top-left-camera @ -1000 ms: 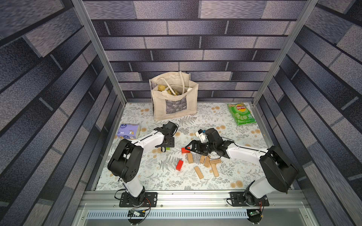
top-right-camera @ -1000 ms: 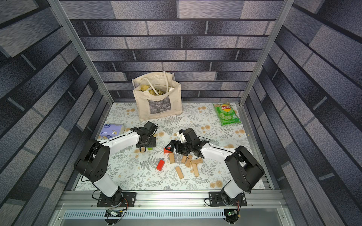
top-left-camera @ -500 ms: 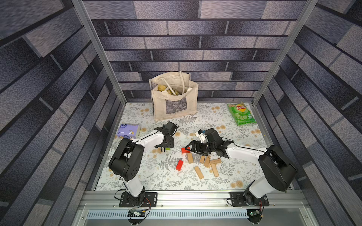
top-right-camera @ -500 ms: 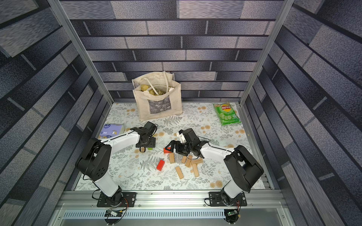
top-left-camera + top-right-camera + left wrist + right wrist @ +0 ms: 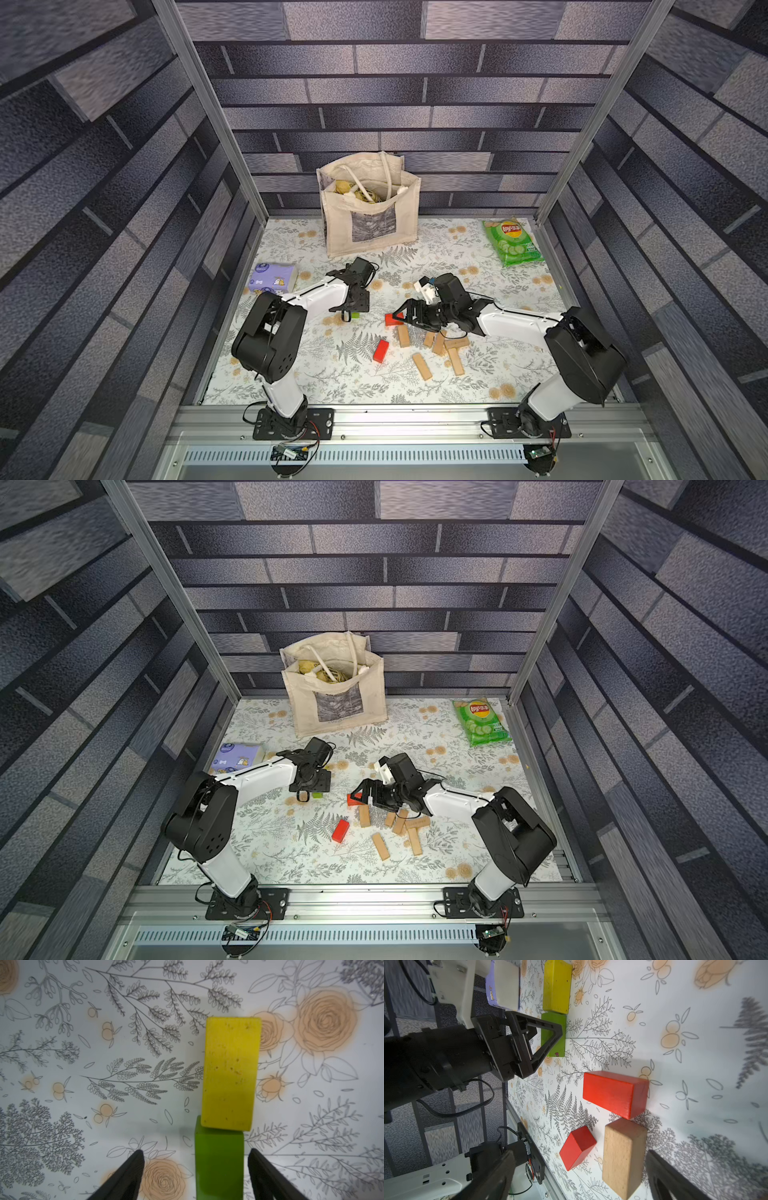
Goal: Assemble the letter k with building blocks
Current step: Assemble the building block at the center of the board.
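The jaws of the left gripper (image 5: 195, 1152) stand released, one on either side of a green block (image 5: 219, 1165), with a clear gap on one side and a narrow one on the other. A yellow block (image 5: 230, 1074) butts end to end against the green one, set slightly off its line. Together they look like the first two pieces of a K's straight stem. In both top views this pair sits left of centre, mostly hidden under the left arm. The jaws of the right gripper (image 5: 580, 1155) are spread wide and empty above a red block (image 5: 612, 1093), a second red block (image 5: 577, 1147) and a tan block (image 5: 623, 1157), which lie at odd angles at the centre of the frame. The other tan blocks (image 5: 456, 361) lie jumbled just right of centre. No stem is complete and no slanted arm is laid, so most of the work appears to remain. The bricks are small rectangular wood. The coloured ones are painted, the yellow pitted with tiny specks, and the tan ones are bare with softened edges. The surface (image 5: 62, 1022) is white, printed with grey ferns and peach roses. A purple tissue pack (image 5: 272, 277) lies at the left, a cloth tote (image 5: 370, 216) at upper centre and a green crisp bag (image 5: 513, 243) at upper right.
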